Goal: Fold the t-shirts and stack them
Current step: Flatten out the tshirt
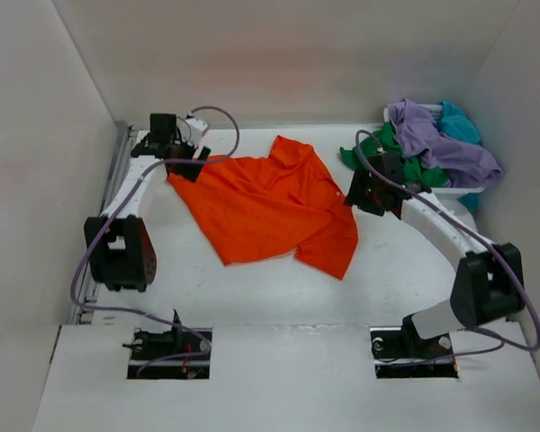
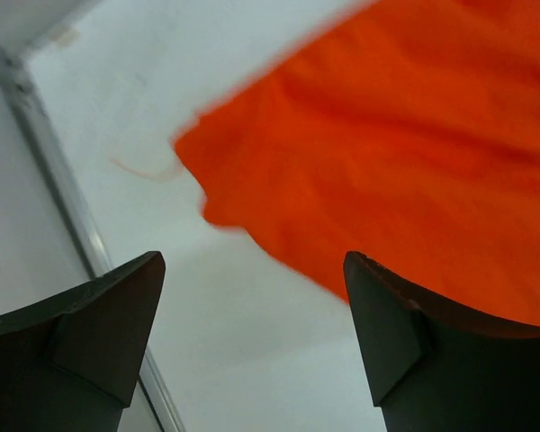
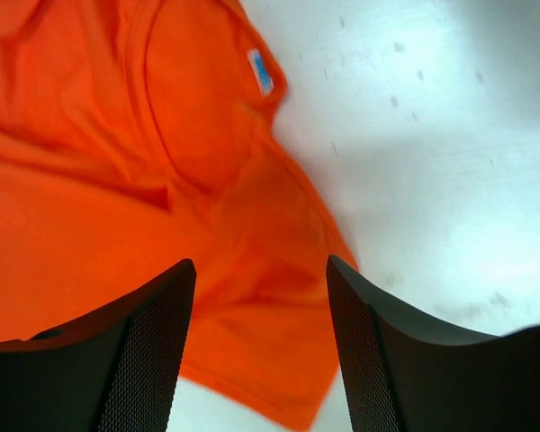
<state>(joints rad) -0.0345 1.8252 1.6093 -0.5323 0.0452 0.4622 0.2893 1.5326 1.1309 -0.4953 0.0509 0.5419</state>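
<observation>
Our left gripper (image 2: 252,261) hangs with its fingers apart and nothing between them, at the far-left edge of the orange t-shirt (image 1: 270,202). We see our right gripper (image 3: 261,265) likewise spread and empty, over that shirt's right side near the collar. The orange t-shirt lies opened out and rumpled in the middle of the table (image 1: 252,288). Heaped at the far right corner are the lavender t-shirt (image 1: 436,144), uppermost, the green t-shirt (image 1: 389,142) and the teal t-shirt (image 1: 459,126).

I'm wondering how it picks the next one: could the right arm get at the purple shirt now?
Probably yes. The purple shirt lies on top of the pile, uncovered, close beside the right hand, which is open and empty.
</observation>
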